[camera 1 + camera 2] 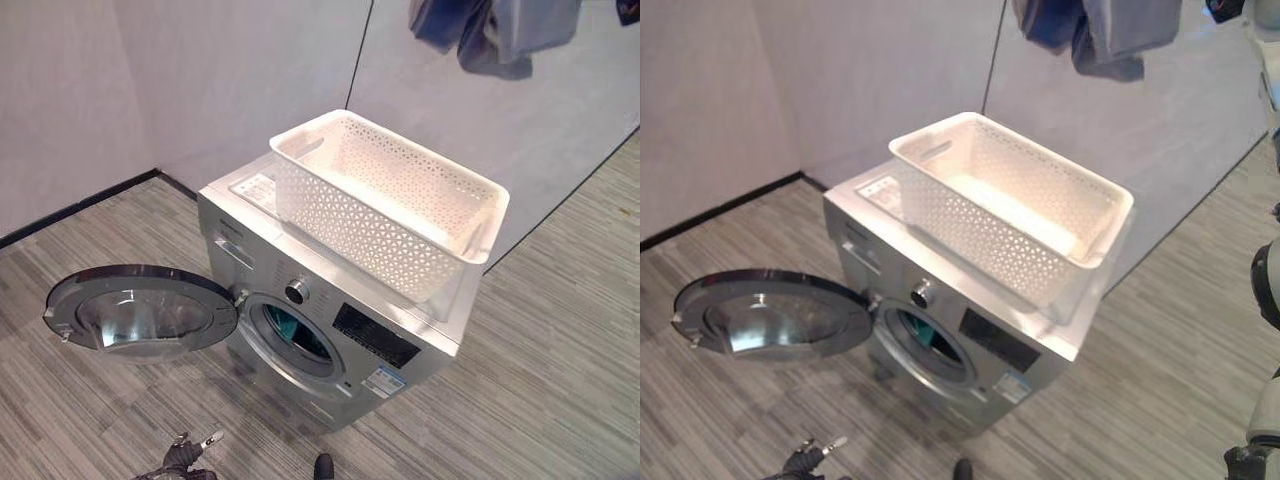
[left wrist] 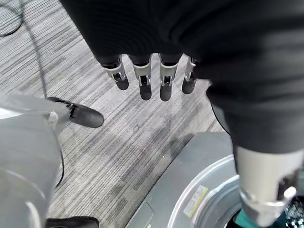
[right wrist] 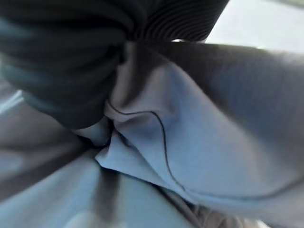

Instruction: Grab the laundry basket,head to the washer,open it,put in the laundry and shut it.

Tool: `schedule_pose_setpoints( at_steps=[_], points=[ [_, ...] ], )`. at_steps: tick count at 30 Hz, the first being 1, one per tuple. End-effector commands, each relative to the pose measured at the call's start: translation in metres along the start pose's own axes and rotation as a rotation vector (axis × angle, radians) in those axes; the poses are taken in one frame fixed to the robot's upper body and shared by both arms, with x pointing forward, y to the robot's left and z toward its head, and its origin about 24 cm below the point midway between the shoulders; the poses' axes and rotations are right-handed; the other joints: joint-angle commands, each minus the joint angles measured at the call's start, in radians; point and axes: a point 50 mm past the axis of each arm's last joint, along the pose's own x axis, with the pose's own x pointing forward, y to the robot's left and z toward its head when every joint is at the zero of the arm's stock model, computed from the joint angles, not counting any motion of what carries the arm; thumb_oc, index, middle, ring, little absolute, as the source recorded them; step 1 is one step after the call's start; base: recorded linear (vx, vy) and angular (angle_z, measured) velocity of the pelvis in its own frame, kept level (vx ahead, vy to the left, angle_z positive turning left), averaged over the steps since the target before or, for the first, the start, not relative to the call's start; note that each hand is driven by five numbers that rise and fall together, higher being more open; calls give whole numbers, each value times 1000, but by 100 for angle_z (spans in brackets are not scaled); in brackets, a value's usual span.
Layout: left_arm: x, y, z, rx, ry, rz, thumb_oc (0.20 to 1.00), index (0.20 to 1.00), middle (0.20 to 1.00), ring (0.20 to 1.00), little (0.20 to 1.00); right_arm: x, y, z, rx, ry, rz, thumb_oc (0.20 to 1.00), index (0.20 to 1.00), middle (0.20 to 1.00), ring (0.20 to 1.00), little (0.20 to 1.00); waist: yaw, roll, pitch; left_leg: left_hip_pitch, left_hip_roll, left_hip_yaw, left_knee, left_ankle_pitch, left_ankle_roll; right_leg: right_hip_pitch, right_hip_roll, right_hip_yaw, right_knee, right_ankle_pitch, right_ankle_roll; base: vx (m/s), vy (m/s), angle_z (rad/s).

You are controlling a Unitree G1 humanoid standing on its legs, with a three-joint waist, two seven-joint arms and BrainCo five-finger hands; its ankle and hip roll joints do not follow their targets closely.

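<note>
Now, view by view, as we read it:

Left eye view: we see the washer [image 1: 330, 300] with its door [image 1: 140, 310] swung wide open to our left; a dark teal bit of cloth shows inside the drum opening [image 1: 290, 335]; the white laundry basket [image 1: 455, 245] sits on top of the washer and looks empty; a bundle of grey-blue laundry [image 1: 495, 30] hangs high up, nearer to us than the machine.

Right eye view: we find the same layout; the laundry hangs at the upper edge, well apart from the drum opening; the grey floor [image 1: 1170, 380] runs round the machine.

Left wrist view: our left hand [image 2: 152, 78] hangs free over the floor beside the washer's front, its fingers [image 2: 145, 88] straight and apart, holding nothing.

Right wrist view: the grey-blue laundry lies bunched right against our right hand [image 3: 66, 66]; its dark cover shows but the fingers are buried in the folds, so we cannot tell how they stand.

Progress: we judge the basket carried and set down, the door opened and some cloth already in; what is left is to bring the raised laundry down into the drum and shut the door.
</note>
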Motion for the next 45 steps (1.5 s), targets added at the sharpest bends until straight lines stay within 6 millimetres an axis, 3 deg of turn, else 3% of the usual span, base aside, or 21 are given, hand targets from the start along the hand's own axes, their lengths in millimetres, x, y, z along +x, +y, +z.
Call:
schedule_pose_setpoints(
  at_steps=[1, 10, 11, 18, 19, 20, 21, 24, 25, 26, 27, 29, 31, 32, 35, 37, 41, 45],
  points=[
    [5, 9, 22, 73, -50, 29, 1000, 1000, 1000, 1000, 1000, 7, -72, 10, -59, -44, -279, 200, 200, 200, 200, 200, 9, -65, -15, 143, -17, 89, 33, -21, 60, -40, -129, 78, 146, -130, 120, -10, 73, -10],
    [3, -3, 26, 56, -103, -9, 1000, 1000, 1000, 1000, 1000, -42, -103, -16, -89, -93, -440, 200, 200, 200, 200, 200, -45, -34, -15, 197, -71, 143, 35, -125, 92, -49, -156, 128, 153, -94, 147, -32, 96, -23],
    [3, -3, 28, 61, -110, -13, 1000, 1000, 1000, 1000, 1000, -56, -104, -20, -77, -105, -456, 200, 200, 200, 200, 200, -55, -30, -14, 204, -84, 153, 34, -145, 99, -51, -164, 137, 152, -88, 153, -46, 91, -25],
    [2, -4, 36, 70, -158, -26, 1000, 1000, 1000, 1000, 1000, -96, -90, -34, -64, -112, -439, 200, 200, 200, 200, 200, -87, -14, -15, 228, -106, 180, 25, -166, 109, -60, -180, 160, 149, -71, 165, -31, 65, -19],
    [0, -6, 45, 25, -206, -35, 1000, 1000, 1000, 1000, 1000, -123, -71, -42, -42, -93, -385, 200, 200, 200, 200, 200, -100, 0, -13, 237, -112, 190, 22, -171, 115, -64, -185, 172, 147, -66, 169, -14, 36, -14],
    [0, -4, 45, 32, -206, -32, 1000, 1000, 1000, 1000, 1000, -127, -72, -44, -44, -85, -386, 200, 200, 200, 200, 200, -96, -6, -15, 238, -111, 191, 22, -171, 115, -63, -185, 172, 147, -66, 169, -20, 45, -10],
    [-1, -5, 50, 15, -228, -37, 1000, 1000, 1000, 1000, 1000, -144, -65, -49, -34, -62, -363, 200, 200, 200, 200, 200, -97, -7, -14, 242, -114, 194, 22, -174, 119, -64, -185, 179, 148, -66, 170, -20, 36, -18],
    [-9, -3, 75, -63, -359, -55, 1000, 1000, 1000, 1000, 1000, -206, -21, -65, 57, 76, -189, 200, 200, 200, 200, 200, -117, 14, 6, 262, -132, 219, 16, -183, 133, -84, -189, 213, 154, -56, 182, -39, 69, -25],
    [-13, -1, 86, -68, -416, -65, 1000, 1000, 1000, 1000, 1000, -231, 0, -64, 116, 128, -81, 200, 200, 200, 200, 200, -127, 22, 14, 277, -138, 234, 16, -197, 141, -88, -187, 230, 156, -59, 191, -52, 55, -35],
    [-13, -1, 85, -68, -415, -65, 1000, 1000, 1000, 1000, 1000, -232, 0, -64, 116, 128, -81, 200, 200, 200, 200, 200, -127, 18, 16, 274, -140, 235, 18, -190, 138, -91, -187, 233, 157, -50, 189, -61, 53, -44],
    [-19, 3, 95, -56, -478, -73, 1000, 1000, 1000, 1000, 1000, -258, 26, -62, 215, 190, 49, 200, 200, 200, 200, 200, -142, 26, 33, 281, -151, 250, 21, -196, 144, -101, -189, 249, 156, -38, 195, -85, 32, -39],
    [-23, 7, 97, -34, -506, -76, 1000, 1000, 1000, 1000, 1000, -269, 36, -57, 280, 211, 113, 200, 200, 200, 200, 200, -146, 32, 41, 295, -154, 263, 23, -212, 151, -102, -184, 260, 158, -43, 200, -24, 71, -38],
    [-39, 18, 111, 179, -632, -56, 1000, 1000, 1000, 1000, 1000, -304, 62, -47, 401, 273, 324, 200, 200, 200, 200, 200, -159, 36, 81, 303, -168, 285, 36, -218, 157, -118, -180, 290, 161, -18, 208, -63, 54, -33],
    [-40, 19, 110, 181, -631, -55, 1000, 1000, 1000, 1000, 1000, -304, 62, -47, 402, 275, 325, 200, 200, 200, 200, 200, -158, 37, 78, 306, -169, 286, 33, -223, 160, -117, -181, 291, 159, -23, 211, -46, 45, -44],
    [-57, 22, 116, 451, -699, -93, 1000, 1000, 1000, 1000, 1000, -344, 91, -40, 587, 394, 559, 200, 200, 200, 200, 200, -155, 44, 125, 314, -185, 302, 39, -234, 168, -132, -183, 306, 155, -4, 219, -50, 65, -27],
    [-66, 22, 119, 487, -725, -124, 1000, 1000, 1000, 1000, 1000, -357, 101, -34, 656, 421, 647, 200, 200, 200, 200, 200, -146, 44, 148, 311, -187, 301, 50, -239, 171, -133, -187, 306, 153, 3, 219, -60, 35, -19],
    [-83, 10, 124, 492, -782, -248, 1000, 1000, 1000, 1000, 1000, -374, 125, -22, 765, 452, 809, 200, 200, 200, 200, 200, -121, 43, 193, 303, -199, 282, 73, -253, 181, -140, -198, 304, 152, 20, 219, -64, 32, -2],
    [-92, -2, 128, 480, -814, -369, 1000, 1000, 1000, 1000, 1000, -377, 139, -15, 806, 432, 884, 200, 200, 200, 200, 200, -102, 37, 223, 283, -201, 266, 92, -257, 183, -144, -208, 299, 150, 23, 219, -38, 9, 4]
  ],
)
